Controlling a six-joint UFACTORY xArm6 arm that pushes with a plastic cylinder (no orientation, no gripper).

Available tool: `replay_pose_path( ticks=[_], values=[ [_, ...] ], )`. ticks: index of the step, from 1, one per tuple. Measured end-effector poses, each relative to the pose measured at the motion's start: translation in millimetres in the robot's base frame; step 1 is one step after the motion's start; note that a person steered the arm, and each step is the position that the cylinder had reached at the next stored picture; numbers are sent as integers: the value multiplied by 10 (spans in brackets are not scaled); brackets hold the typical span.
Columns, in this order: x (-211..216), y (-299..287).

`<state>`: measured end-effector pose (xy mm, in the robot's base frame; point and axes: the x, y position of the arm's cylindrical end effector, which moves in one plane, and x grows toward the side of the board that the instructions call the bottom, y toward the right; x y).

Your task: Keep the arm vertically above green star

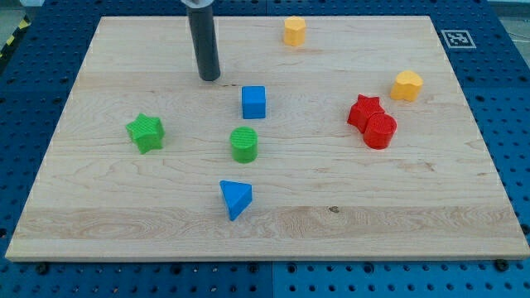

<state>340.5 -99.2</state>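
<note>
The green star [146,132] lies on the wooden board [99,215] at the view's left, about mid-height. My tip [209,78] rests on the board near the view's top, up and to the right of the green star and well apart from it. The dark rod rises straight out of the view's top. My tip touches no block. The nearest other block is the blue cube [253,102], to the right of my tip and a little below it.
A green cylinder [243,144] stands at centre, a blue triangle [235,199] below it. A red star [365,111] and red cylinder [380,131] touch at the right. A yellow block [407,85] sits right, a yellow hexagon [294,31] at top.
</note>
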Motion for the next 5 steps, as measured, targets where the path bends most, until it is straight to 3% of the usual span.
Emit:
replay_pose_path(
  ticks=[5],
  values=[
    [68, -921]
  ],
)
